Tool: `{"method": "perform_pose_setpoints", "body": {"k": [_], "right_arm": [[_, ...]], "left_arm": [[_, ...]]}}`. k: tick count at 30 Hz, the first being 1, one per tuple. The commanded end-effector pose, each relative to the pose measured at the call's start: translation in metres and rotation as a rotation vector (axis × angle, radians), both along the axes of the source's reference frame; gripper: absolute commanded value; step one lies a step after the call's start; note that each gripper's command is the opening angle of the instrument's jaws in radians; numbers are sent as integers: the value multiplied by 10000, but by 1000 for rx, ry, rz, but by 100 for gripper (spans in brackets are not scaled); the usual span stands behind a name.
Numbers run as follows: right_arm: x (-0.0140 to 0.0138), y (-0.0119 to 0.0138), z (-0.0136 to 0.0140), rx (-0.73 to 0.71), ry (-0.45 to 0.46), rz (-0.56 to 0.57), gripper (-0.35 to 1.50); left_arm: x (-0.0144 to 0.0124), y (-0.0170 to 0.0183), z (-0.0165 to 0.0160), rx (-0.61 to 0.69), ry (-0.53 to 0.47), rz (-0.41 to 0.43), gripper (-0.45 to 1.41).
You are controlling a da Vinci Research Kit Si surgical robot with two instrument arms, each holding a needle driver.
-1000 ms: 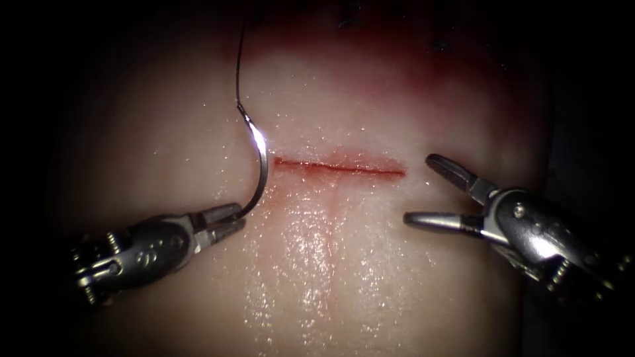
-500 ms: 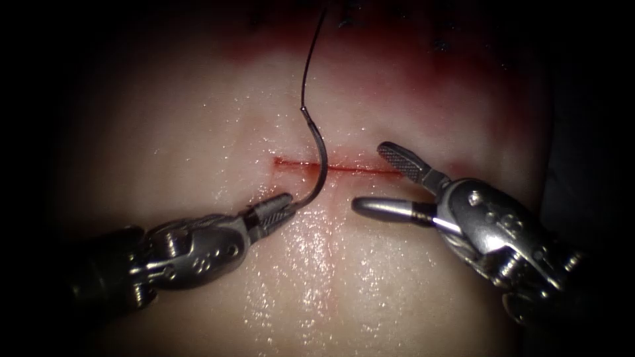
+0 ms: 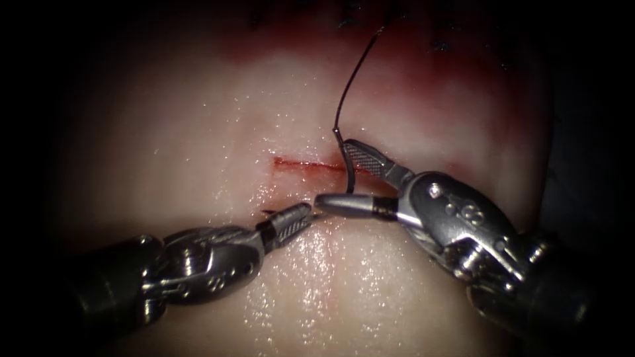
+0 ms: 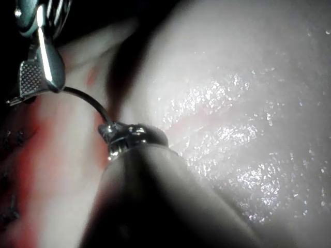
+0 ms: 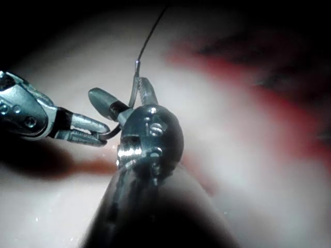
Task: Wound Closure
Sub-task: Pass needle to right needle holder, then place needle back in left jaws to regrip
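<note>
The cut [image 3: 301, 162] runs crosswise on the pale tissue [image 3: 185, 132]. My left tool [image 3: 305, 213] is shut on the curved needle [image 3: 348, 173] close to its pointed end, and the tip pokes out to the left of the jaws. The needle arcs up above the cut's middle and is not in the tissue. Dark thread [image 3: 354, 73] rises from its blunt end. My right tool [image 3: 331, 173] is open, one jaw on each side of the needle's body. In the right wrist view the needle [image 5: 135, 85] stands between the right tool's [image 5: 119, 90] jaws, with the left tool [image 5: 106, 129] beside it.
A band of red fluid [image 3: 436, 79] stains the tissue behind the cut, with small dark marks [image 3: 438, 46] at the far edge. Wet, glistening tissue [image 3: 311, 277] lies in front of the cut. The needle [image 4: 85, 97] shows in the left wrist view.
My left tool has carried the needle rightwards, from the cut's left end to over its middle. My right tool has moved left, and its open jaws now straddle the needle.
</note>
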State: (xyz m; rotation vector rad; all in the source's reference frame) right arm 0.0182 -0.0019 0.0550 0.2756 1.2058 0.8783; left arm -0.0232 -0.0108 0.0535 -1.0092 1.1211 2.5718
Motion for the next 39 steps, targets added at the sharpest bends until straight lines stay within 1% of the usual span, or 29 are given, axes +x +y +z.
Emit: {"method": "perform_pose_setpoints", "body": {"k": [1,3,4,5,7,8,9,10,14,15,16,17,18,19,20,21,22,23,25,26,28,31,33,39], "right_arm": [[8,3,5,1,-1,0,104],[9,5,5,2,-2,2,94],[9,6,5,8,-1,4,85],[9,7,4,15,1,6,62],[9,8,4,26,4,10,-19],[9,8,3,38,7,14,-35],[9,9,3,45,9,16,-35],[9,9,1,48,0,19,-35],[8,10,-2,51,-7,23,-35],[8,11,-4,59,-4,25,-35],[8,11,-5,49,-7,20,-35],[8,11,-5,40,-11,14,-35],[7,12,-6,23,-14,10,-35],[6,12,-6,13,-16,5,-35],[6,12,-6,-3,-20,-2,-35],[5,13,-5,-46,-29,-20,-35],[5,13,-5,-59,-23,-27,-35],[5,13,-4,-81,-17,-41,-35],[5,14,-4,-130,-14,-70,-35],[5,14,-4,-160,-15,-94,-35],[4,14,-4,-191,-3,-125,-35],[4,14,-3,-241,7,-192,-35],[3,15,-2,-313,43,-262,-35],[3,17,-3,-411,89,-353,-35]], "left_arm": [[-6,3,3,-5,-1,5,-35],[-7,2,1,-20,-1,8,-35],[-7,2,-1,-27,-2,10,-35],[-7,2,-3,-32,0,11,-35],[-8,2,-7,-41,-3,13,-32],[-8,2,-9,-46,0,11,-27],[-8,2,-10,-45,0,10,-24],[-8,3,-10,-44,1,10,-12],[-8,4,-9,-44,1,9,-4],[-8,4,-8,-44,1,9,14],[-8,4,-8,-44,2,9,27],[-9,4,-8,-33,-5,-6,33],[-10,5,-8,-17,-24,-23,43],[-10,5,-9,5,-48,-36,45],[-10,5,-10,48,-61,-27,52],[-10,8,-13,168,-118,-12,61],[-10,9,-14,210,-124,-7,67],[-10,11,-16,249,-133,-4,67],[-10,15,-21,353,-176,-31,67],[-10,16,-23,395,-184,-24,67],[-9,19,-29,513,-210,7,66],[-10,23,-40,651,-276,50,65],[-11,30,-55,804,-332,92,64],[-12,44,-74,997,-391,112,64]]}}
